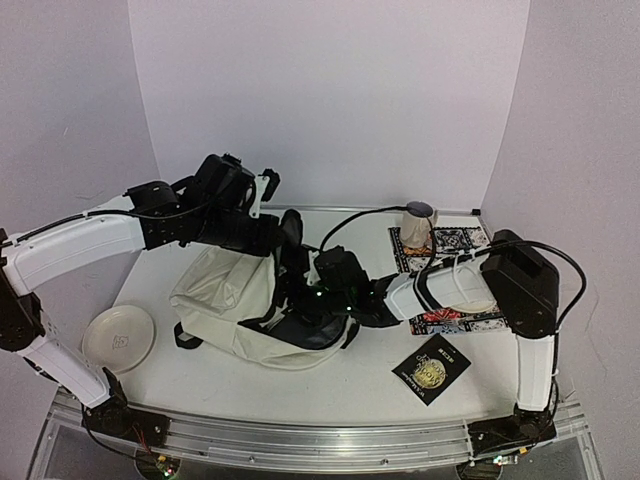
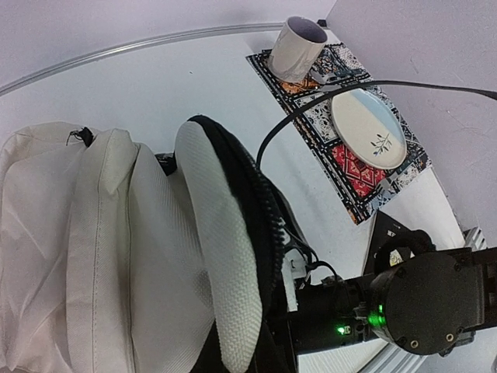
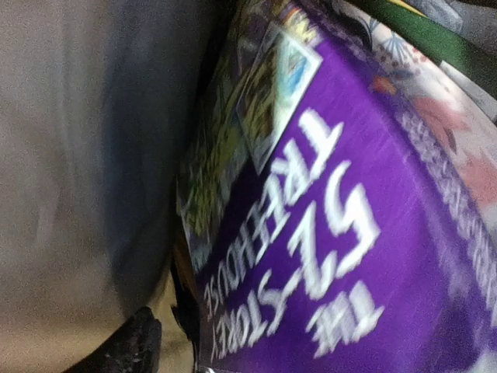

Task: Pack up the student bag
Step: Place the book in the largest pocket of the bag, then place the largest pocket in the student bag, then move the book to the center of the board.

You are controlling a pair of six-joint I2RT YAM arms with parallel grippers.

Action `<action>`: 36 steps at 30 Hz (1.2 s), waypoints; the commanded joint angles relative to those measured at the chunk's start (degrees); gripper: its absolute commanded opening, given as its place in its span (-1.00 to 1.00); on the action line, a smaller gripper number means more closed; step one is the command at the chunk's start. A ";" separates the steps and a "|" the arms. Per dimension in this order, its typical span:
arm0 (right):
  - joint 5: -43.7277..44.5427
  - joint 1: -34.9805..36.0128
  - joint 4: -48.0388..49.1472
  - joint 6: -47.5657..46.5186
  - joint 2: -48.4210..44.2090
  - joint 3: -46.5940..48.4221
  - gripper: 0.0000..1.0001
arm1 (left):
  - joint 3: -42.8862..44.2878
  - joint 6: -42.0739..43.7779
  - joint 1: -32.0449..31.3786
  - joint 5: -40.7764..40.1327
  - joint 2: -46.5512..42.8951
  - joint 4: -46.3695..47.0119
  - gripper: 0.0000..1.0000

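Note:
The cream student bag (image 1: 225,295) lies on the table's middle, its dark opening facing right. My left gripper (image 1: 283,238) is shut on the bag's black-zippered flap (image 2: 221,264) and holds it up; its fingers are hidden in the left wrist view. My right gripper (image 1: 312,303) reaches into the opening. The right wrist view shows a purple book (image 3: 334,233) titled "The 52-Storey Treehouse" lying inside against cream lining (image 3: 62,155). One black fingertip (image 3: 128,350) shows far left, beside the book's edge; the other is hidden behind the book, so the jaws stand wide apart.
A black book (image 1: 432,368) lies on the table at front right. A patterned mat (image 1: 455,245) at back right holds a cup (image 1: 417,224) and a plate (image 2: 369,128). Another white plate (image 1: 118,336) sits at front left. Grey walls enclose the table.

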 commanded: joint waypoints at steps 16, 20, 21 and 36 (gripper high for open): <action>10.28 -0.57 -33.08 -21.60 -27.52 -12.14 0.96 | -9.81 -1.37 -0.13 13.44 -2.99 11.57 -0.49; 14.53 -2.96 -41.22 -22.74 -34.62 -16.67 0.96 | -12.51 -1.77 -0.20 16.30 -2.47 14.50 -0.16; 15.19 -3.89 -42.35 -22.06 -36.64 -18.01 0.96 | -12.99 -1.82 -0.43 16.09 -2.17 14.86 -0.05; 20.22 -16.79 -65.42 -3.75 -53.42 -33.19 0.96 | -7.18 -1.23 -16.15 6.73 9.99 17.35 0.77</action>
